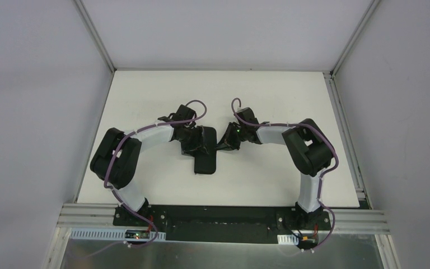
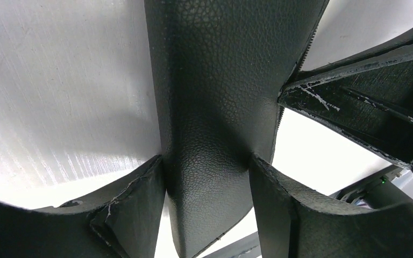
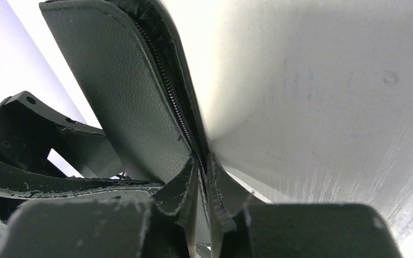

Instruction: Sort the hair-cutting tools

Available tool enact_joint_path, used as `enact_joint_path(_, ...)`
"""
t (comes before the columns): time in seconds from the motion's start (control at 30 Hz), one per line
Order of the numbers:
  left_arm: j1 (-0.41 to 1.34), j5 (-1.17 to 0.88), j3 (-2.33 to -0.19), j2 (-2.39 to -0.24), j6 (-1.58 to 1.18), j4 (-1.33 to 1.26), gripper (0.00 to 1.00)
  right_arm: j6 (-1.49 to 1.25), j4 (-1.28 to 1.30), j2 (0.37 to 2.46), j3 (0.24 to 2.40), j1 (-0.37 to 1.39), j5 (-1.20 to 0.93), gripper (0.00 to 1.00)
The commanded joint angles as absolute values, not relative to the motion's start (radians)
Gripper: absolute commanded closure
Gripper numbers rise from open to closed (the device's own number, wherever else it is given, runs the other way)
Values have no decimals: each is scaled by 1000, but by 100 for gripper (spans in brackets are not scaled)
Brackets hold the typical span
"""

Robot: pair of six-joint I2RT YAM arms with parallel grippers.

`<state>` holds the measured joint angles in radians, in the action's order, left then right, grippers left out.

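A flat black zip case (image 1: 206, 157) lies mid-table, its near end on the white surface. My left gripper (image 1: 192, 140) is closing across the case's grained leather body (image 2: 215, 97), with a finger pressed on each side (image 2: 206, 161). My right gripper (image 1: 229, 139) is shut on the case's zip edge (image 3: 180, 115), its jaws nearly together around the thin flap (image 3: 201, 174). The flap (image 3: 123, 91) lies flat. The two grippers stand close together; the right one shows in the left wrist view (image 2: 365, 102). No scissors, comb, razor or clip are in view.
The white table (image 1: 145, 101) is bounded by metal rails at its left, right and back edges and by grey walls. The arm bases stand on a black plate (image 1: 218, 216) at the near edge.
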<state>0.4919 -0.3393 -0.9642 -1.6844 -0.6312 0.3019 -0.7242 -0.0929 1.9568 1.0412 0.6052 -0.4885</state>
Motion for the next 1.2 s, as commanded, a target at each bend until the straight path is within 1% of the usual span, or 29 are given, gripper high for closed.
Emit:
enact_joint_path(0.0,517,-332,-926,-1739,-647,310,45,-679,96,2086,973,630,-305,95)
enact_joint_path(0.17,540,-301,-924,-1760,-666,310,58,-681,99,2072,973,632,-308,94)
enact_joint_path(0.23,550,-279,-919,-1766,-683,310,63,-686,111,2030,965,632,-283,94)
enact_joint_path(0.4,563,-225,-903,-1757,-712,309,65,-658,134,1804,899,650,-151,81)
enact_joint_path(0.47,564,-216,-900,-1752,-721,310,65,-623,150,1704,881,680,-90,74)
enact_joint_path(0.57,565,-202,-900,-1749,-736,309,66,-557,187,1596,875,781,37,61)
enact_joint_path(0.67,565,-194,-904,-1750,-751,310,67,-508,195,1525,854,904,162,55)
enact_joint_path(0.77,565,-192,-911,-1755,-763,310,68,-451,130,1457,810,1003,233,52)
enact_joint_path(0.87,565,-199,-917,-1762,-773,308,68,-394,82,1440,802,1097,246,52)
enact_joint_path(1.03,565,-216,-917,-1767,-786,310,68,-334,59,1523,860,1219,241,54)
enact_joint_path(1.17,565,-229,-912,-1764,-800,310,68,-308,45,1616,916,1275,238,57)
